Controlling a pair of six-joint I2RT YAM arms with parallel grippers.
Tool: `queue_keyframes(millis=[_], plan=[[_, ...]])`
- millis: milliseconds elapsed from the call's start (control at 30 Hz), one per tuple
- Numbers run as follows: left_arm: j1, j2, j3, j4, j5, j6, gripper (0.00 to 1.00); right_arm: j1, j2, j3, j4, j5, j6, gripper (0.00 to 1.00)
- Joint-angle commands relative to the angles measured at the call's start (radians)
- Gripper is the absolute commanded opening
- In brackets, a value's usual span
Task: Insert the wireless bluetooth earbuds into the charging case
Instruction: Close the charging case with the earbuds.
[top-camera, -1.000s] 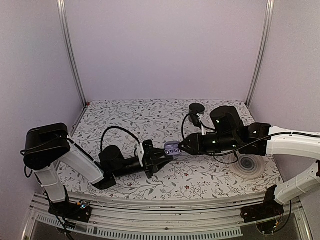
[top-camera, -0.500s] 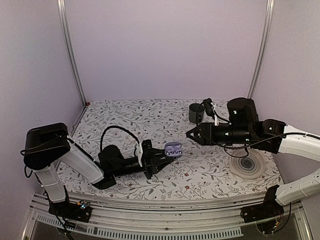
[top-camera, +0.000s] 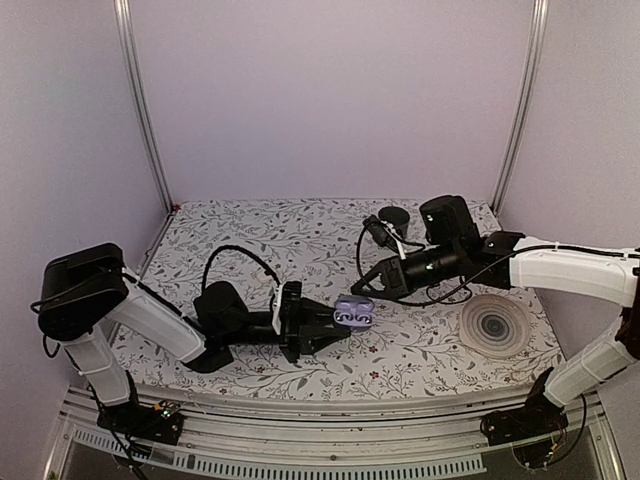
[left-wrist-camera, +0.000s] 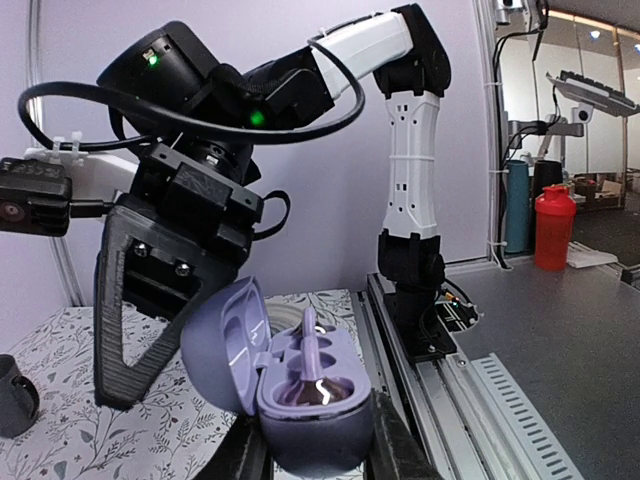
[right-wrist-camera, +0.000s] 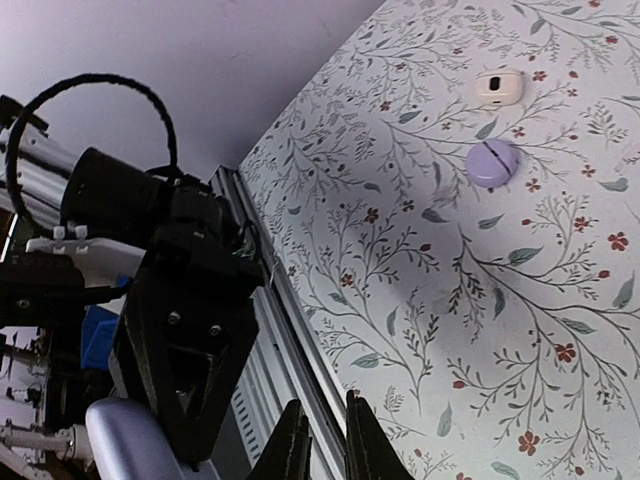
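the left gripper (top-camera: 338, 322) is clenched on the charging case (top-camera: 353, 312) and holds it above the floral table (top-camera: 250, 240), near the table centre and slightly toward 6 o'clock. in the left wrist view the two fingers press the lower shell from the 3 o'clock and 9 o'clock sides. the case is open, with its lid tilted back toward 10 o'clock. one earbud (left-wrist-camera: 312, 362) sits in a socket with its stem upright. whether the second socket is filled cannot be told. the right gripper (top-camera: 362, 290) hangs just beside the case, at 1 o'clock from it in the top view, apart from it. its jaws are drawn together to a narrow slit, and nothing shows between them. in the left wrist view it stands at 10 o'clock from the open lid, tips pointing down. a dark mug (top-camera: 392, 218) stands near the far table edge, at 1 o'clock from the case and well apart. a ringed disc (top-camera: 494, 326) lies flat on the table at 3 o'clock from the case, also well apart. the right wrist view shows a lilac disc (right-wrist-camera: 493, 163) lying on the table, with a small white piece (right-wrist-camera: 499, 86) near it at 12 o'clock.
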Motion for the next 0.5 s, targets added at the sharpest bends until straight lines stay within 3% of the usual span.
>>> queue_keyframes(millis=[0, 233, 467], plan=[[0.013, -0.015, 0.045, -0.046, 0.05, 0.004, 0.0, 0.046, -0.03, 0.003, 0.092, -0.196, -0.071, 0.15], [0.033, 0.013, 0.051, -0.008, 0.043, -0.079, 0.0, 0.057, -0.101, -0.059, 0.19, -0.246, -0.046, 0.16], [0.073, 0.034, 0.079, -0.005, 0.043, -0.215, 0.0, 0.085, -0.121, -0.057, 0.135, -0.197, -0.075, 0.16]])
